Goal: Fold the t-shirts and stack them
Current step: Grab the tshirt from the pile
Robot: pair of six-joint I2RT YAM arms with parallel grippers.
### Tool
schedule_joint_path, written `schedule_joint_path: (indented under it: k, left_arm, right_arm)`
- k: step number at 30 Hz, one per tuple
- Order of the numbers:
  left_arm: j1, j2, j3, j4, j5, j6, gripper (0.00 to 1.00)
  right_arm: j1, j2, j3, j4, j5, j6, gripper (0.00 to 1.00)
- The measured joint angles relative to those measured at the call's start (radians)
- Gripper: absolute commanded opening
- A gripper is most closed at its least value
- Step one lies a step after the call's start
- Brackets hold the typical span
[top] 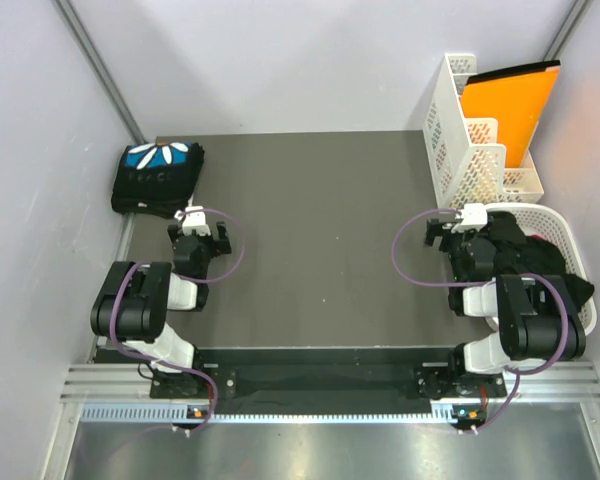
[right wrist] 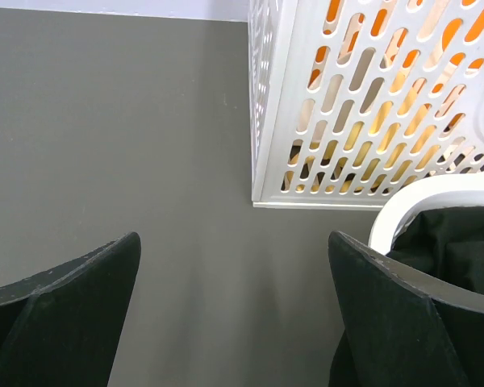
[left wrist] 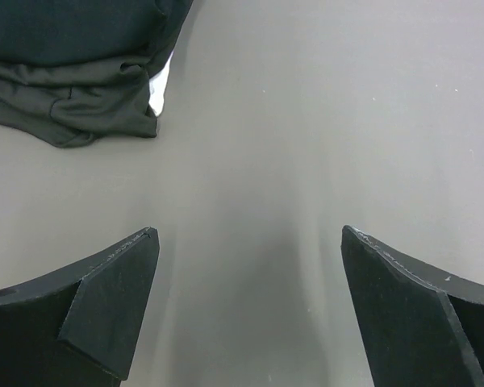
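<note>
The folded black t-shirt, blue print with white petals facing up, lies at the far left corner of the grey table. The left gripper hovers just near of it, jaws wide and empty. More crumpled black shirts fill the white laundry basket at the right edge. The right gripper hangs beside the basket's far-left rim, jaws wide, holding nothing. A white slotted file rack with an orange folder stands beyond the basket.
</note>
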Motion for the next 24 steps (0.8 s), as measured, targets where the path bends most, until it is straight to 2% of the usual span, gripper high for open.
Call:
schedule_joint_path:
  k: [18,21,24]
  left_arm:
    - [0.0,0.0,0.0,0.014,0.0,0.001,0.99]
    - [0.001,-0.004,-0.003,0.013,0.055,0.019,0.99]
    - [0.001,-0.031,-0.024,0.016,0.121,0.043,0.99]
  right_arm:
    - [0.0,0.0,0.0,0.0,0.0,0.0,1.0]
    - [0.0,-0.01,0.0,-0.016,-0.047,-0.013,1.0]
    - [0.001,-0.096,0.002,-0.11,-0.141,-0.047,1.0]
